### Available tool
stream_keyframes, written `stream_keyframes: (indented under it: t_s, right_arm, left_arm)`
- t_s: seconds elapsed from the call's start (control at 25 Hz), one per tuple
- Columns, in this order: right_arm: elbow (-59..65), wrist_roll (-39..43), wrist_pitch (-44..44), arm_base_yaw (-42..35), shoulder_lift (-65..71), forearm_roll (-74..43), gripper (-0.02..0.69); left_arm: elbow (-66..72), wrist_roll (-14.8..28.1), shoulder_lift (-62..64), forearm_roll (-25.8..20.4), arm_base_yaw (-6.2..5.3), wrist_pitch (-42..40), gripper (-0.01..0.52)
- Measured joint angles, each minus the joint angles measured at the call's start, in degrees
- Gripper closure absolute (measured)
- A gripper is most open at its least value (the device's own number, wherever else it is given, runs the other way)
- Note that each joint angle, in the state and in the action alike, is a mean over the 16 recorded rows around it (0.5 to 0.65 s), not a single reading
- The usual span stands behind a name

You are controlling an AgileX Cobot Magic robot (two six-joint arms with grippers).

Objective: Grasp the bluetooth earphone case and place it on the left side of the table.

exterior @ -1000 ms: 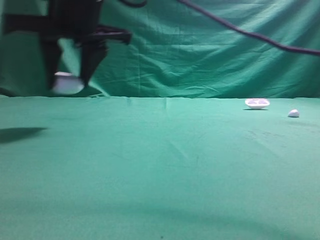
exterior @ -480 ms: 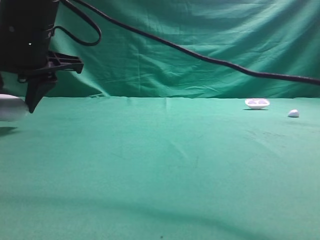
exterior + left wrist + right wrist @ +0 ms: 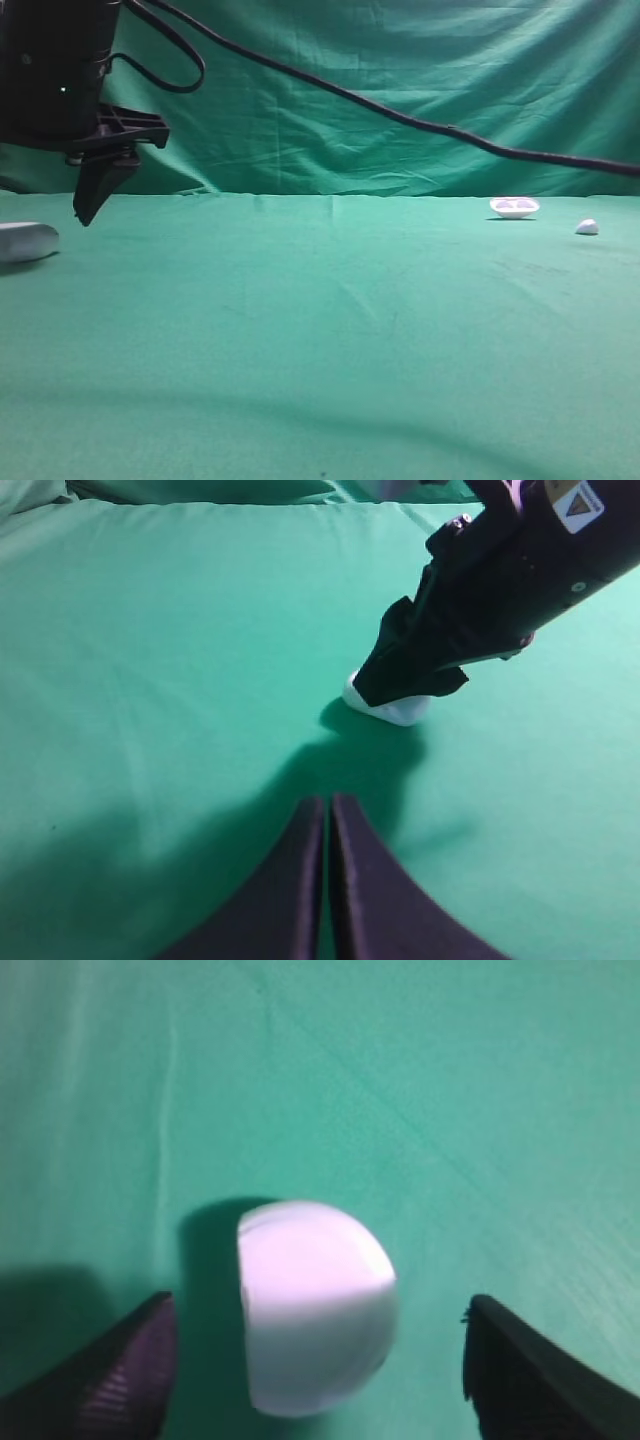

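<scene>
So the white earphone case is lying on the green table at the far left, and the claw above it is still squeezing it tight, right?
Not quite. The earphone case does lie on the green table at the far left, but the right gripper is not squeezing it. The right wrist view shows its fingers spread wide, with green cloth visible between each one and the case.

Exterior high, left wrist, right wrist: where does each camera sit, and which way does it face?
Exterior high: low at the table's front, facing the green backdrop; right gripper at far left.
Left wrist: behind its shut left gripper, facing the right arm.
Right wrist: looking down between open fingers.
Shared: all three show the glossy white oblong earphone case.
</scene>
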Motion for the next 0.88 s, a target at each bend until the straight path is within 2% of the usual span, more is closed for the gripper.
stream_keyframes:
  t_s: [0.16, 0.4, 0.64, 0.76, 0.88]
  right_arm:
    - [-1.1, 0.4, 7.4, -0.1, -3.6, -2.8, 0.256]
    - [-2.3, 0.9, 17.5, -0.8, -11.8, -6.1, 0.443]
    - [0.9, 1.0, 20.8, -3.5, -23.6, -5.3, 0.620]
    - [4.9, 0.9, 21.1, -5.6, -31.2, -3.1, 0.658]
    - [10.5, 0.7, 21.4, -7.8, -39.6, -1.1, 0.665]
  left_arm:
    - [0.0, 0.0, 0.0, 0.0, 0.00, 0.0, 0.514]
    - [0.0, 0.0, 0.0, 0.0, 0.00, 0.0, 0.514]
    - [0.0, 0.0, 0.0, 0.0, 0.00, 0.0, 0.514]
    - [0.0, 0.0, 0.0, 0.0, 0.00, 0.0, 0.514]
    - [0.0, 0.0, 0.0, 0.0, 0.00, 0.0, 0.514]
